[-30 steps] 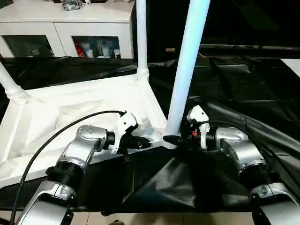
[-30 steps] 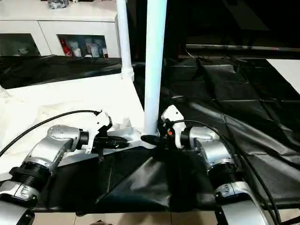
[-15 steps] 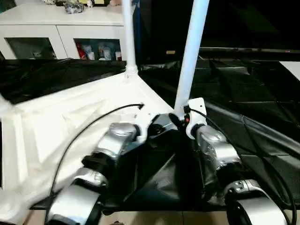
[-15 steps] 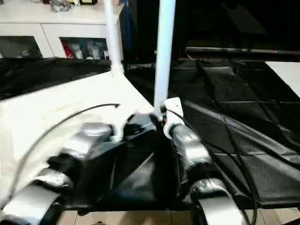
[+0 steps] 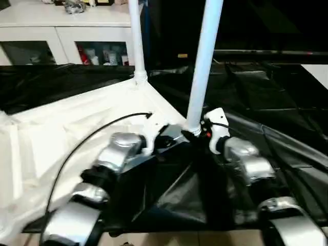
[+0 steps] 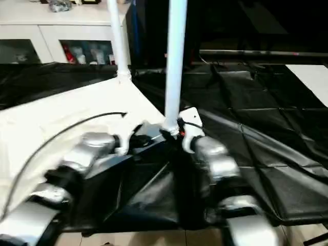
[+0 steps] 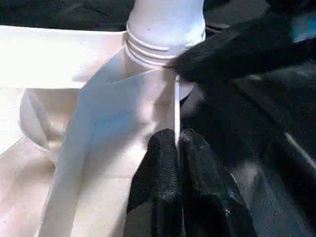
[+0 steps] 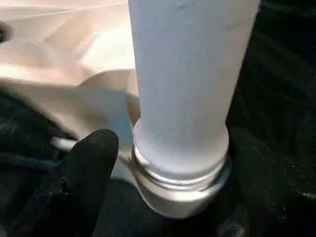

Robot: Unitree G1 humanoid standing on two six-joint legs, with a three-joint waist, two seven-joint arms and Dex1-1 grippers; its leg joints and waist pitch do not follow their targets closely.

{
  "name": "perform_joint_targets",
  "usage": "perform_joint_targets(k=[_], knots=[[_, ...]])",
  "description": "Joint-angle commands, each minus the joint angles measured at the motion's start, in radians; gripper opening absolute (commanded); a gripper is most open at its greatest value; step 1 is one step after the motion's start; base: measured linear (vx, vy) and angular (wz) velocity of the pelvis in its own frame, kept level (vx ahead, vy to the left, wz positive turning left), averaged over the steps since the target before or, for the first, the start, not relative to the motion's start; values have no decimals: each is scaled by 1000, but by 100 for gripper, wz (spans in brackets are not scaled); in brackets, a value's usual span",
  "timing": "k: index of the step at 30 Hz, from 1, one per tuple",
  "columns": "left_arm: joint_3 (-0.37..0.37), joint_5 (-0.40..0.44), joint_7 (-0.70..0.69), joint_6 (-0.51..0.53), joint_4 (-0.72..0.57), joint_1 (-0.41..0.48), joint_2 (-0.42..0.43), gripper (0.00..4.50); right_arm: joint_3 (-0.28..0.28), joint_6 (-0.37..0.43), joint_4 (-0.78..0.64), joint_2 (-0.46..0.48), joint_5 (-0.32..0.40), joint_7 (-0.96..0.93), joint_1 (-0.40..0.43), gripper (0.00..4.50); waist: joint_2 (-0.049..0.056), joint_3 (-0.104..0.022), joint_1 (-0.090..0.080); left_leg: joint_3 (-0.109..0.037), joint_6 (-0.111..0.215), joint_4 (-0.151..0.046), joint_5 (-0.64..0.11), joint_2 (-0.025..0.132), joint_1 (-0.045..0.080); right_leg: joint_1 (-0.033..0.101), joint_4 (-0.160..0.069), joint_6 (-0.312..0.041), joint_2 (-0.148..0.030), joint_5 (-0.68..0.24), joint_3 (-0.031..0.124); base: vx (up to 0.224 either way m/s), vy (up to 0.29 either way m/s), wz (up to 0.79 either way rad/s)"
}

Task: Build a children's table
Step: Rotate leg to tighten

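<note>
Tabletop of white ribbed plastic (image 5: 77, 128) lies underside-up on black sheeting (image 5: 266, 102). The left gripper (image 7: 177, 148), fingers pressed together on the thin rim at the near corner, steadies it; the right gripper (image 8: 163, 163) straddles the white tapered tube leg (image 5: 201, 72), fingers apart, probably for screwing. Thread shows; seating depth unclear. Leg tops are cut off at twelve o'clock.

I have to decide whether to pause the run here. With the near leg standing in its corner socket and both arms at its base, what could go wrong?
1. The near leg shows thread rings above the socket, so it may not be fully seated and could tip.
2. The right gripper has its fingers spread either side of the leg without clamping it, so little steadies it.
3. The left gripper pinches only the tabletop thin edge and could slip.
</note>
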Motion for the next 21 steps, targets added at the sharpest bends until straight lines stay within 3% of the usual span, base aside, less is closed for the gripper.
perform_joint_targets(k=[1,6,8,12,15,16,21], knots=[[-29,-2,-54,-2,-23,13,1,0,33,-4,-42,-3,9,81,4,383,-12,-66,1,-2,70,-54,-190,23,5,58,-70,-187,-57,-185,46,0,0,0],[-70,-69,-322,9,-140,77,101,0,75,5,-95,-102,2,278,29,383,-10,-67,-1,0,99,-48,-162,26,3,57,-56,-240,-55,-96,46,0,0,0],[-66,-73,-322,11,-141,79,103,0,80,6,-93,-104,0,287,30,383,-8,-64,2,3,100,-48,-182,27,8,52,-60,-251,-55,-114,46,0,0,0],[-55,-75,-318,11,-148,87,111,0,108,8,-92,-107,2,322,36,383,-10,-60,7,0,61,-56,-236,29,12,52,-69,-220,-59,-222,48,0,0,0],[-51,-77,-309,13,-155,92,113,0,114,10,-97,-104,2,331,39,350,-12,-61,7,-1,54,-57,-235,29,12,52,-69,-209,-59,-228,48,0,0,0],[-50,-83,-311,17,-166,97,119,0,114,16,-103,-100,5,343,43,338,-20,-61,8,0,56,-56,-224,28,10,53,-67,-206,-60,-223,48,0,0,0],[-42,-84,-294,15,-161,96,114,0,91,21,-91,-75,28,320,45,304,-16,-62,7,0,66,-53,-193,27,8,53,-63,-211,-58,-189,48,0,0,0]])
